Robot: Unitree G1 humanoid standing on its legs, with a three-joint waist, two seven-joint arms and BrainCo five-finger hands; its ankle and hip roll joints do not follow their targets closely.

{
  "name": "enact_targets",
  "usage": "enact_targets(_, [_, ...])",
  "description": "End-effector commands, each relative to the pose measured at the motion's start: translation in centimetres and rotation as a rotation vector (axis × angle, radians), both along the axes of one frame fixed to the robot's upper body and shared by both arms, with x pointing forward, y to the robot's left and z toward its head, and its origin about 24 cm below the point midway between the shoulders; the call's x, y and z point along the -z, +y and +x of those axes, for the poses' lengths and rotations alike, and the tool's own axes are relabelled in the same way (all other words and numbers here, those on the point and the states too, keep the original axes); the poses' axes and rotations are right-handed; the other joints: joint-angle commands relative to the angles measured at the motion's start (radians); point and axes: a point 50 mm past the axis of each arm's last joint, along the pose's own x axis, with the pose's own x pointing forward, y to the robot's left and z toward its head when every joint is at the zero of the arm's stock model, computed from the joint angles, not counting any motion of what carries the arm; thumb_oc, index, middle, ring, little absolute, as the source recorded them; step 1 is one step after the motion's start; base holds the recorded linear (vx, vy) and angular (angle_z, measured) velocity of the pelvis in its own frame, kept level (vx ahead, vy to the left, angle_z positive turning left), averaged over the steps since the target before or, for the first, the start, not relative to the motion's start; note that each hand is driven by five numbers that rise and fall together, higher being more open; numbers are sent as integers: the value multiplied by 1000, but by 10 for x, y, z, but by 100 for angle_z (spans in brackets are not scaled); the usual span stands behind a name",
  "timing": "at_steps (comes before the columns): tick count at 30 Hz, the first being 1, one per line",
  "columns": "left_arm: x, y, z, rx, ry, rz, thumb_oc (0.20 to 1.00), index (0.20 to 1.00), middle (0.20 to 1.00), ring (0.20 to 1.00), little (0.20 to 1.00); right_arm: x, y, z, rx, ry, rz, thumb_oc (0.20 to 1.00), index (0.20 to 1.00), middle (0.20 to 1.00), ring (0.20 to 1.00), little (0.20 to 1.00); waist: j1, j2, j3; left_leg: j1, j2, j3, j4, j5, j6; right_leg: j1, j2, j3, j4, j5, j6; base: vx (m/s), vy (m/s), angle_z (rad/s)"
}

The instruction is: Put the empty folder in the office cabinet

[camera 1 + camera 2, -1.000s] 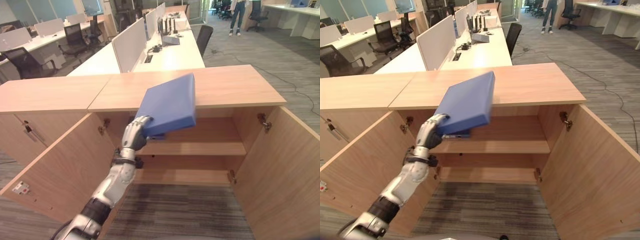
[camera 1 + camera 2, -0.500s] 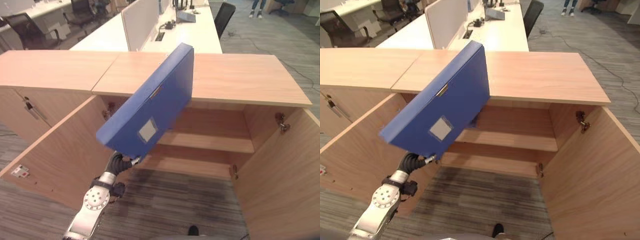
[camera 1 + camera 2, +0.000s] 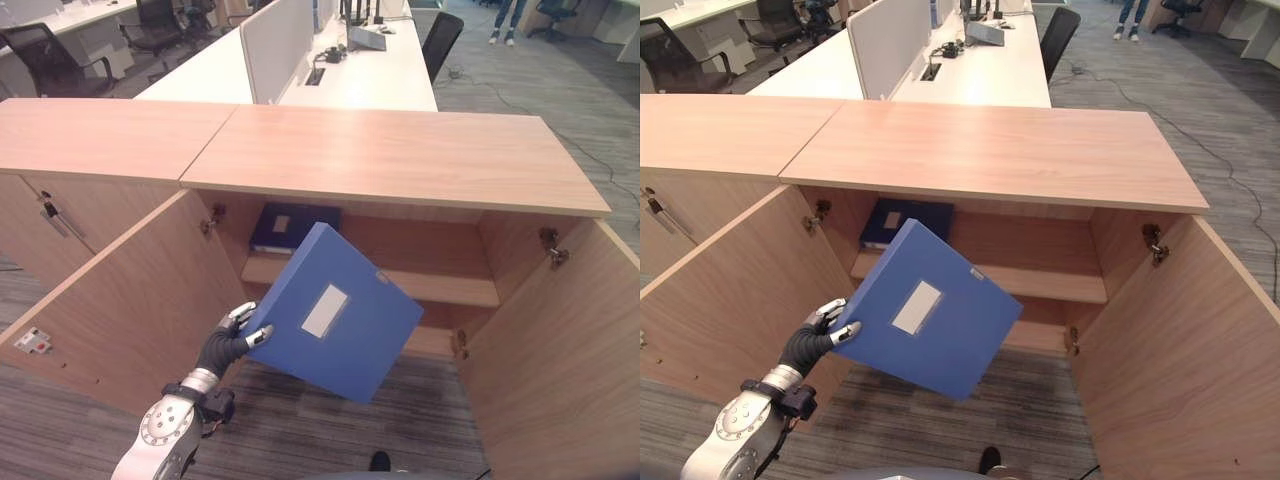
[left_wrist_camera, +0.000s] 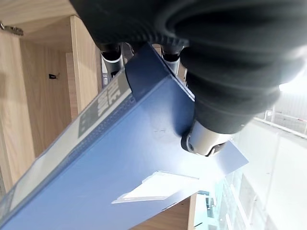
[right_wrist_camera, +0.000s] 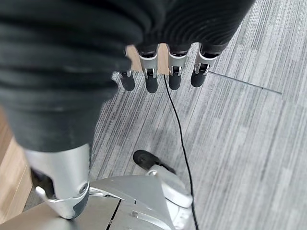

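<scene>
My left hand [image 3: 232,341] pinches the blue folder [image 3: 335,312] before the open cabinet [image 3: 400,160]; next, level it onto the shelf [image 3: 440,290].

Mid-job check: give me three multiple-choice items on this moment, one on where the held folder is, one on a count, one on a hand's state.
1. Where is the held folder?
A. Flat on the cabinet top
B. In the air before the open cabinet
C. On the floor

2. How many blue folders show in all?
A. One
B. Two
C. Four

3. How is the left hand?
A. Shut on the folder's corner
B. Open, away from the folder
C. Resting on a door

Key: 1 B, the folder hangs tilted in front of the cabinet, below its top. 2 B, a second folder lies on the upper shelf at the left. 3 A, the left hand pinches the folder's lower left corner. The right hand hangs over the floor with straight fingers.
</scene>
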Motion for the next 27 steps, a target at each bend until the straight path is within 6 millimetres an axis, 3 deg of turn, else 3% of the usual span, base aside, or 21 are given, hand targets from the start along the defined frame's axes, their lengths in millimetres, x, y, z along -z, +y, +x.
enact_targets(1, [-33, -8, 5, 41, -163, -71, 200, 200, 200, 200, 200, 3, 9, 5, -45, 30, 17, 1000, 1000, 1000, 1000, 1000, -8, -42, -12, -55, -33, -47, 3, -17, 7, 82, -59, -17, 7, -68, 97, 0, 0, 0])
enact_targets(11, [-28, -8, 5, 49, -137, -37, 200, 200, 200, 200, 200, 3, 13, 9, -55, 25, 24, 1000, 1000, 1000, 1000, 1000, -6, -43, -11, -52, -34, -49, 3, -20, 8, 86, -58, -17, 7, -72, 96, 0, 0, 0])
enact_targets(16, [-19, 2, -1, 27, -102, 37, 200, 200, 200, 200, 200, -5, 19, 47, -9, -172, 88, 1000, 1000, 1000, 1000, 1000, -5, -42, -8, -52, -33, -47, 3, -20, 7, 85, -58, -15, 7, -73, 96, 0, 0, 0])
enact_targets(19, [-13, 11, -7, 5, -75, 81, 200, 200, 200, 200, 200, -26, 14, 82, 3, -383, 122, 1000, 1000, 1000, 1000, 1000, -9, -42, -4, -51, -32, -43, 3, -21, 7, 83, -59, -12, 7, -73, 97, -2, 2, -2])
enact_targets(20, [-13, 11, -8, 6, -74, 80, 200, 200, 200, 200, 200, -26, 13, 81, 3, -382, 122, 1000, 1000, 1000, 1000, 1000, -9, -41, -5, -51, -32, -43, 3, -21, 7, 83, -59, -12, 7, -73, 97, 0, 0, 0])
enact_targets(24, [-6, 20, -10, -14, -59, 168, 200, 200, 200, 200, 200, -75, -3, 119, -10, -687, 136, 1000, 1000, 1000, 1000, 1000, -22, -40, -7, -48, -32, -38, 3, -25, 7, 82, -60, -13, 7, -75, 99, 0, 0, 0])
enact_targets(25, [-6, 20, -10, -13, -58, 168, 200, 200, 200, 200, 200, -75, -3, 119, -10, -687, 136, 1000, 1000, 1000, 1000, 1000, -22, -40, -7, -48, -32, -38, 3, -25, 7, 82, -60, -13, 7, -75, 99, 0, 0, 0])
enact_targets(26, [-6, 24, -10, -25, -61, 204, 200, 200, 200, 200, 200, -100, -9, 132, -33, -816, 127, 1000, 1000, 1000, 1000, 1000, -28, -39, -8, -48, -32, -37, 3, -27, 7, 82, -60, -14, 7, -77, 99, 0, 0, 0])
enact_targets(27, [-6, 26, -10, -27, -66, 233, 200, 200, 200, 200, 200, -112, -14, 136, -45, -866, 109, 1000, 1000, 1000, 1000, 1000, -29, -39, -9, -48, -32, -36, 3, -28, 7, 81, -61, -15, 7, -78, 99, 0, 0, 0])
